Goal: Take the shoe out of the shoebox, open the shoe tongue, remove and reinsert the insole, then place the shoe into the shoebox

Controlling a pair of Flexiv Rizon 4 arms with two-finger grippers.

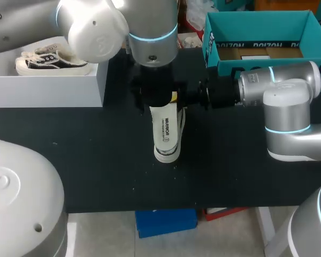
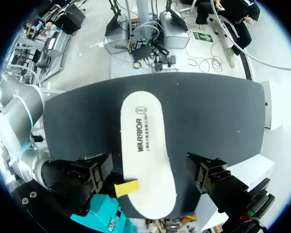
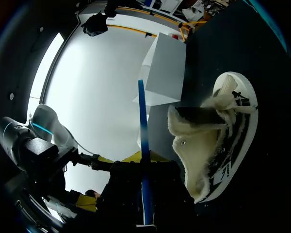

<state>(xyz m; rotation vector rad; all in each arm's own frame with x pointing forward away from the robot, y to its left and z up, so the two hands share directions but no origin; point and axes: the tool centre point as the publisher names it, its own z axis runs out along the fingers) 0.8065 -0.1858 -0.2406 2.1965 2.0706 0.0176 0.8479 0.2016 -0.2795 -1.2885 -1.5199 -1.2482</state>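
Note:
A white printed insole [image 1: 166,128] is held flat above the shoe [image 1: 167,156] at the middle of the black table. My right gripper [image 1: 175,98] is shut on the insole's far end, and its yellow tip [image 2: 126,188] lies on the insole [image 2: 145,145] in the left wrist view. The right wrist view shows the insole edge-on as a thin blue strip [image 3: 142,121] between my right gripper's [image 3: 141,167] fingers. The fleece-lined shoe [image 3: 208,145] lies beneath it. My left gripper [image 2: 150,174] hangs above the insole, open wide, touching nothing. The teal shoebox [image 1: 259,64] stands at the back right.
A white box [image 1: 48,85] at the back left holds a second shoe [image 1: 51,61] with black stripes. My right arm's elbow [image 1: 289,115] stands just in front of the shoebox. A corner of the teal box [image 2: 102,218] shows by my right gripper.

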